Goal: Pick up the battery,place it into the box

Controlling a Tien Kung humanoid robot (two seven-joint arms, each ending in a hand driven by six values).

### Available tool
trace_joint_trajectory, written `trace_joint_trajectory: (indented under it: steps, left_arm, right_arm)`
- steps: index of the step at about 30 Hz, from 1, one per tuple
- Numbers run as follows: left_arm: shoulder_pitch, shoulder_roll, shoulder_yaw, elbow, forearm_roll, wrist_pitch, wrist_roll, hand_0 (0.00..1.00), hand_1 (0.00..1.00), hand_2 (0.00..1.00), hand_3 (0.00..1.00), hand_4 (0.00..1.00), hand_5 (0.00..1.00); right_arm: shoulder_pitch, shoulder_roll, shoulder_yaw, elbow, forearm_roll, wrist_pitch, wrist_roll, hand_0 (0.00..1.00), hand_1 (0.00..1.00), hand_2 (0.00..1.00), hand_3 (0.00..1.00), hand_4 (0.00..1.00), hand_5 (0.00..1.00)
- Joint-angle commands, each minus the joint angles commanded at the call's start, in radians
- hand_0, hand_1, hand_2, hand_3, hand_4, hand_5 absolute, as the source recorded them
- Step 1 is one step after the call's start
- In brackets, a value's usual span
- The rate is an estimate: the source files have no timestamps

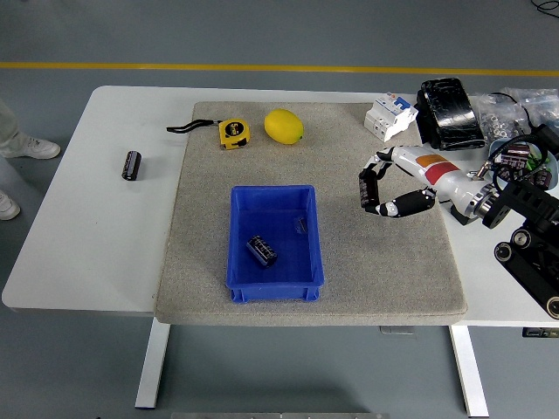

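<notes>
One black battery (262, 250) lies inside the blue box (275, 292) at the middle of the grey mat (210, 218). A second black battery (131, 165) lies on the white table, left of the mat. My right hand (382, 190) hovers over the mat's right part, to the right of the box and level with its far rim. Its fingers (366, 185) and thumb bend into a loose C, with a third black battery held between them. The left arm is out of view.
A yellow tape measure (232, 133) and a lemon (284, 127) lie at the mat's far edge. A white breaker (389, 116), a black pack (449, 113) and a bowl of parts with cables (515, 157) crowd the far right. A person's shoes (26, 147) show at left.
</notes>
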Motion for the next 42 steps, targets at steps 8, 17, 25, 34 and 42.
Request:
trace_joint_trajectory:
  steps: [8,17,25,34,42]
  left_arm:
    - [-0.001,0.006,0.002,-0.003,0.002,-0.005,0.003,0.489,0.503,0.579,0.698,0.656,0.818]
    - [-0.008,0.012,-0.002,-0.008,0.02,-0.01,0.011,0.49,0.505,0.576,0.697,0.656,0.816]
    - [-0.009,0.014,-0.01,-0.007,0.03,-0.012,0.013,0.49,0.505,0.574,0.698,0.655,0.812]
    - [-0.004,0.012,0.005,-0.006,0.005,-0.005,0.012,0.49,0.503,0.574,0.696,0.657,0.811]
    - [0.008,0.01,0.008,0.001,-0.013,0.01,0.001,0.49,0.504,0.575,0.698,0.657,0.804]
  right_arm:
    - [0.08,0.036,-0.143,0.124,0.028,0.054,-0.023,0.782,0.594,0.556,0.527,0.78,0.152]
    - [0.141,0.12,-0.257,0.049,-0.006,0.085,-0.028,0.806,0.642,0.625,0.578,0.834,0.191]
    - [0.131,0.116,-0.249,0.015,-0.022,0.113,-0.014,0.946,0.84,0.868,0.855,0.998,0.398]
    - [0.08,0.112,-0.147,-0.023,-0.079,0.086,-0.006,0.998,0.9,0.918,0.892,0.998,0.435]
    - [-0.03,0.069,0.059,-0.001,0.017,0.049,-0.055,0.998,0.932,0.923,0.888,0.998,0.507]
